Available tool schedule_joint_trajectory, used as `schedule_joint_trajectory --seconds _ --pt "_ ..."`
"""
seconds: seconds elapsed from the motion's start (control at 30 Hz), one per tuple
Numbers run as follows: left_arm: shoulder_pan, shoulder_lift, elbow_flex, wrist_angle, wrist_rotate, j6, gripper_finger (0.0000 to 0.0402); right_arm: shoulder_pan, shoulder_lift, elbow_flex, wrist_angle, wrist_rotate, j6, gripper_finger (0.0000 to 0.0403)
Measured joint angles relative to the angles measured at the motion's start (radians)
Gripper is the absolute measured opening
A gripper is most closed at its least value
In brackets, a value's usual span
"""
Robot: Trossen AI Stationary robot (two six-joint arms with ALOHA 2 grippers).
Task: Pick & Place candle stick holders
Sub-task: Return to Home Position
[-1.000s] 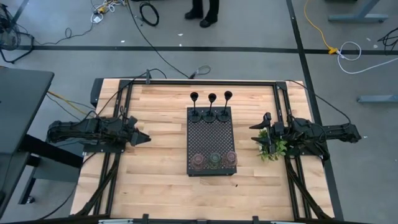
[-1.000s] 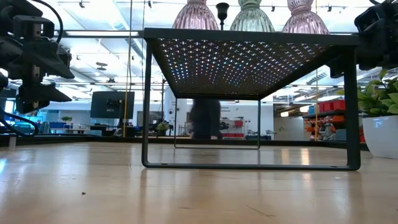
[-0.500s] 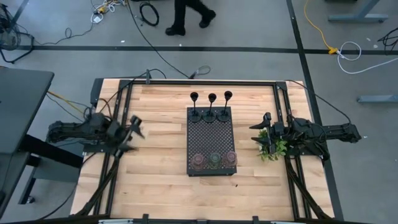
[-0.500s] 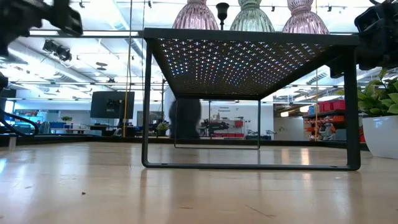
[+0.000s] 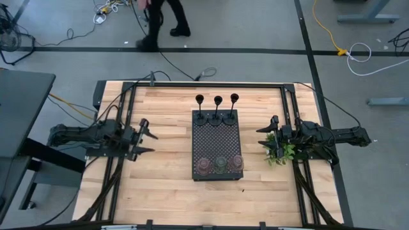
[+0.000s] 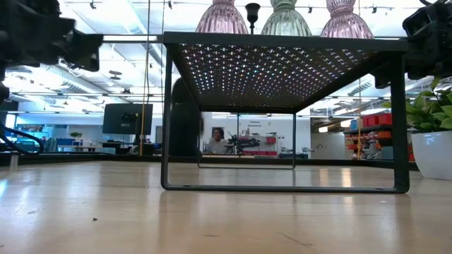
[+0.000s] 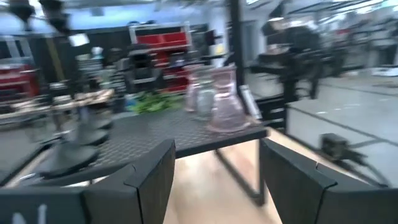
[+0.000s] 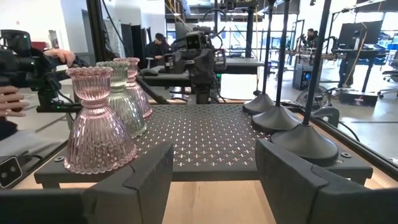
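Observation:
The black perforated tray (image 5: 217, 137) stands mid-table on its legs. Three slim black holders (image 5: 217, 110) stand by their round bases in a row on its far end. Three squat translucent holders stand on its near end: pinkish (image 5: 204, 166), olive (image 5: 221, 165), pinkish (image 5: 237, 163). My left gripper (image 5: 149, 141) is open and empty, left of the tray and pointing at it. My right gripper (image 5: 262, 137) is open and empty, right of the tray. The right wrist view shows the squat holders (image 8: 99, 121) and black bases (image 8: 305, 142) ahead of the fingers.
A small green plant (image 5: 282, 151) in a white pot (image 6: 432, 152) stands under my right gripper, close to the tray's right side. Bare wood lies on the table's near side and between my left gripper and the tray. A person (image 5: 160, 22) walks on the floor beyond the far edge.
My left gripper has turned about its long axis: its fingers, earlier one above the other, now lie side by side, spread toward the near and far edges. In the low view it stands higher than before. The person beyond the table has walked to the left.

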Motion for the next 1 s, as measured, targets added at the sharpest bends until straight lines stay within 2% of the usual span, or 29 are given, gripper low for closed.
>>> schedule_joint_trajectory --seconds 0.13,1.0 --pt "0.0 0.0 0.0 -0.019 -0.051 0.007 0.0236 0.0 0.0 0.0 0.0 0.0 0.0 0.0229" --pt "0.0 0.002 0.0 -0.012 -0.052 -0.024 0.0236 0.0 0.0 0.0 0.0 0.0 0.0 0.0229"
